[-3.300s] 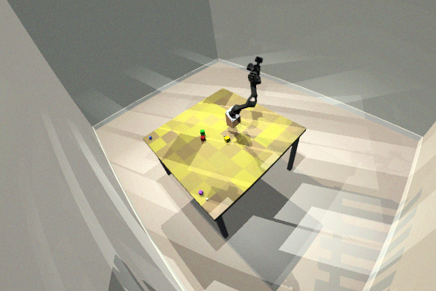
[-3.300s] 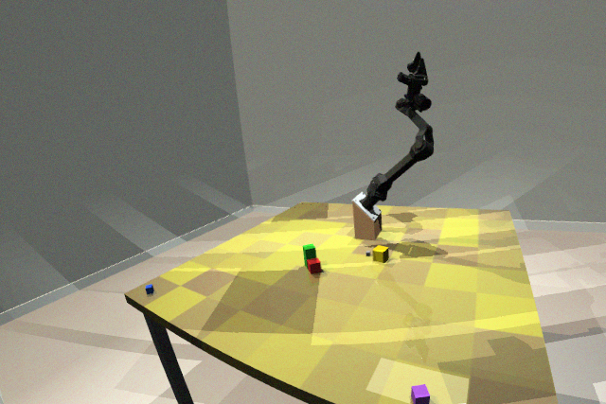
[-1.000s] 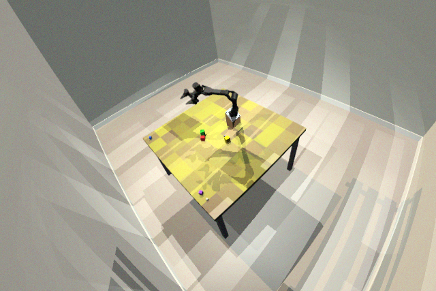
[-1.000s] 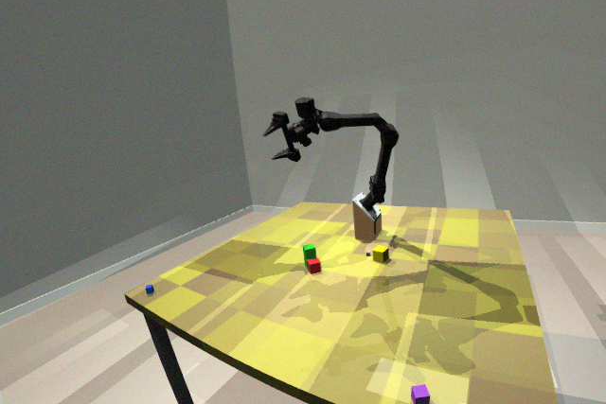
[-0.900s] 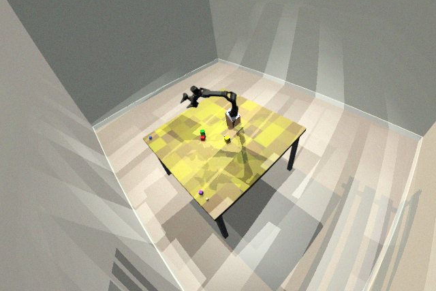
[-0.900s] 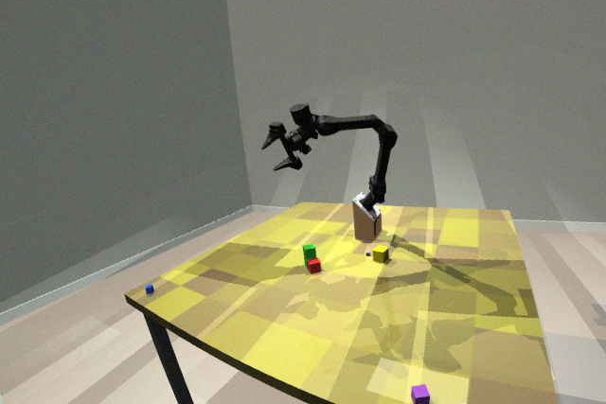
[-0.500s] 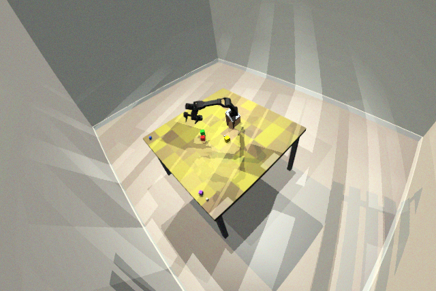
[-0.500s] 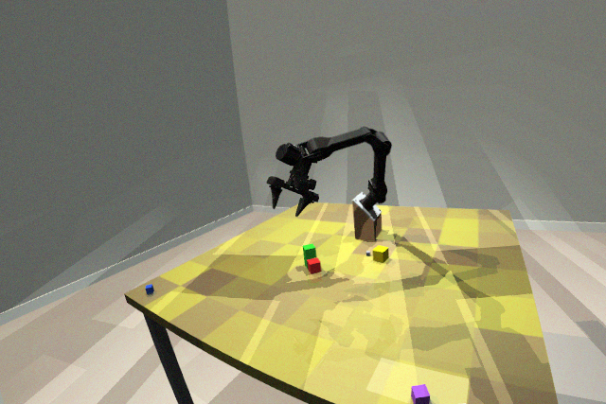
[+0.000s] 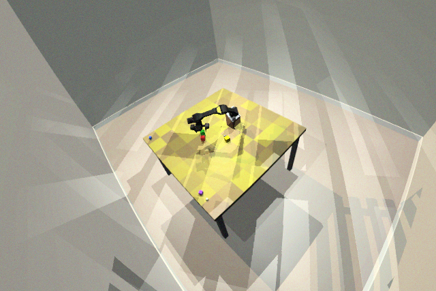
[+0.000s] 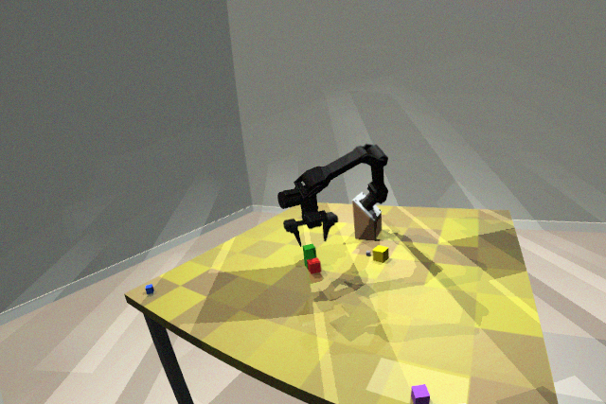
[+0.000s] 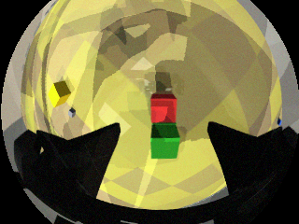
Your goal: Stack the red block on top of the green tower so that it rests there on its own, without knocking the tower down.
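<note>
The arm rises from its base (image 10: 366, 223) at the far side of the desk (image 10: 440, 341), bends at a high elbow and reaches forward and down, so the gripper (image 10: 311, 232) points straight at the desk with its jaws spread wide and nothing between them. It hangs just above the green tower (image 10: 309, 254), not touching it. The red block (image 10: 313, 265) sits flat on the desk, touching the tower's near side; it is a cube with no long axis, its faces roughly in line with the tower's. In the wrist view both lie between the dark fingers. A yellow block (image 10: 380, 253) lies well to the right.
</note>
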